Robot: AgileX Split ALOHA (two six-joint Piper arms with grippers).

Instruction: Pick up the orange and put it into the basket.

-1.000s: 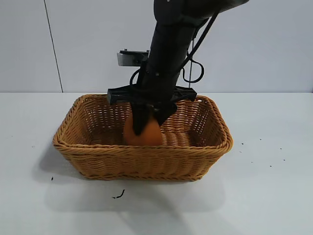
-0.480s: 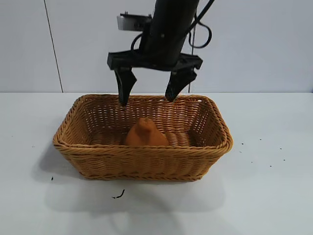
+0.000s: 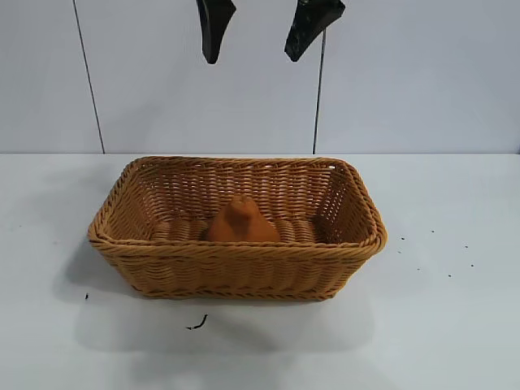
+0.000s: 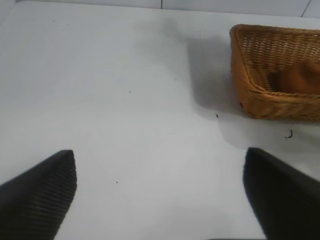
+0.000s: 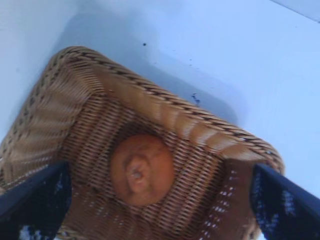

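Counter (image 3: 455,325): white, carries the basket.
Basket (image 3: 236,264): wicker, mid-counter.
Orange (image 3: 241,223): upright on the basket floor, free of any grip.
Right gripper (image 3: 258,32): high above the basket, fingers wide, empty.
Left gripper (image 4: 160,192): off to the side, fingers wide, empty.

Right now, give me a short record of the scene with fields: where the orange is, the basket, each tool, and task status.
orange: sits upright on the floor of the basket, knobbed neck up, nothing touching it
basket: wicker, on the white table
right tool: open, high above the basket, holding nothing
left tool: open, over bare table off to one side of the basket, holding nothing
debris: small dark scrap on the table in front of the basket
task status: orange is in the basket
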